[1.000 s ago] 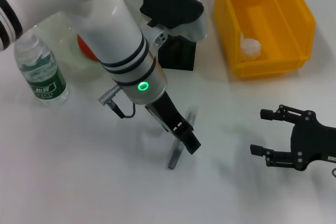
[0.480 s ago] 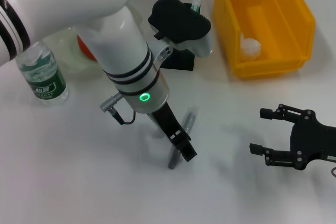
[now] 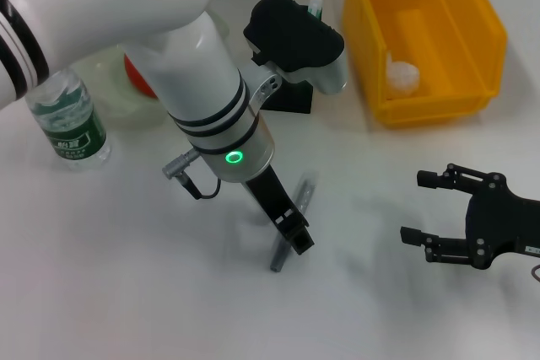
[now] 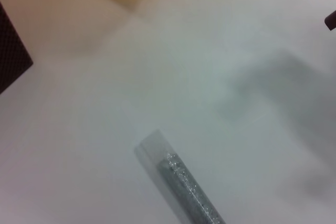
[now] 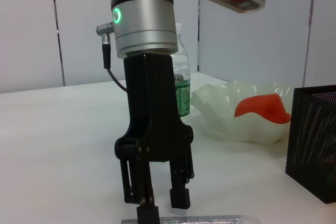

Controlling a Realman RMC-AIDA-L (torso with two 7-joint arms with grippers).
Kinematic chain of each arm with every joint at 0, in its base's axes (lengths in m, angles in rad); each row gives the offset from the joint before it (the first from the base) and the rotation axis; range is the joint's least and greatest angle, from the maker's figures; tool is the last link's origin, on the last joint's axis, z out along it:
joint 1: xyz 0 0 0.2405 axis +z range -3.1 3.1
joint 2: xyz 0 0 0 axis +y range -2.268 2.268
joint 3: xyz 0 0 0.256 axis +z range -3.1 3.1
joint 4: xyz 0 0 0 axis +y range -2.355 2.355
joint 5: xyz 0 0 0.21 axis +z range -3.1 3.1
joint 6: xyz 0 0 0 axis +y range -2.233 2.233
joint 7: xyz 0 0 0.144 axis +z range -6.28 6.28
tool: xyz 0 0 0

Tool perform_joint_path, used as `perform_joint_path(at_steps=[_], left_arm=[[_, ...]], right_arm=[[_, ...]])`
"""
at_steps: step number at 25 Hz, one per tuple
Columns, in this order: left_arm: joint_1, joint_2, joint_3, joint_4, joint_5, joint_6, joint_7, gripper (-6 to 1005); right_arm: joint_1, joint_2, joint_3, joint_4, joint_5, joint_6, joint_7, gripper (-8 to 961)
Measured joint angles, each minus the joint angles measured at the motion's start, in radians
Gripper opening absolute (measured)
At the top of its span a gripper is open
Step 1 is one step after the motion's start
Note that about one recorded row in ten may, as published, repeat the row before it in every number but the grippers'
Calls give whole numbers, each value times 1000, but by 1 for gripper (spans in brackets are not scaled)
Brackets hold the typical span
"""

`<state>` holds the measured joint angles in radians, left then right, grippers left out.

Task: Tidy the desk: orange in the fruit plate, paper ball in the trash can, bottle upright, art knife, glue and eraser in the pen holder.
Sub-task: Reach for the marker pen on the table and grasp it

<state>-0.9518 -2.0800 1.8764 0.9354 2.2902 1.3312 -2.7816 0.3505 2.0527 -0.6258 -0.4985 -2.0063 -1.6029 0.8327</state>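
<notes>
The grey art knife lies flat on the white desk; it also shows in the left wrist view as the art knife. My left gripper stands open right over its middle, fingers pointing down on either side of the art knife. The orange sits in the translucent fruit plate. The bottle stands upright. A paper ball lies in the yellow trash can. A green-capped glue tube pokes up at the black pen holder. The eraser is out of view.
My right gripper hovers open and idle at the right, apart from everything. From its wrist I also see the bottle, the fruit plate and the pen holder behind the left gripper.
The left arm has swung more upright and its gripper has shifted slightly left along the knife. The knife and the right arm stay where they were.
</notes>
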Motion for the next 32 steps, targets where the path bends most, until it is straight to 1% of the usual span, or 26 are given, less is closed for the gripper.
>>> perform_joint_path(at_steps=[2,8,13,26,32], left_arm=[[0,0,0,-1,0,1,6,791],[2,0,23,1,-2,0,33,577],[4,0,52,1,-4,-9,44,551],[8,0,67,-3,3,-23,56,453],[9,0,67,-7,9,-21,53,360]], right_arm=[[1,0,0,0,0,0,0,816],[3,0,0,0,0,1,2,816],[3,1,0,0,1,2,5,816],[1,3,0,0,1,-3,15,816],[2,3,0,-1,0,-4,15,816]])
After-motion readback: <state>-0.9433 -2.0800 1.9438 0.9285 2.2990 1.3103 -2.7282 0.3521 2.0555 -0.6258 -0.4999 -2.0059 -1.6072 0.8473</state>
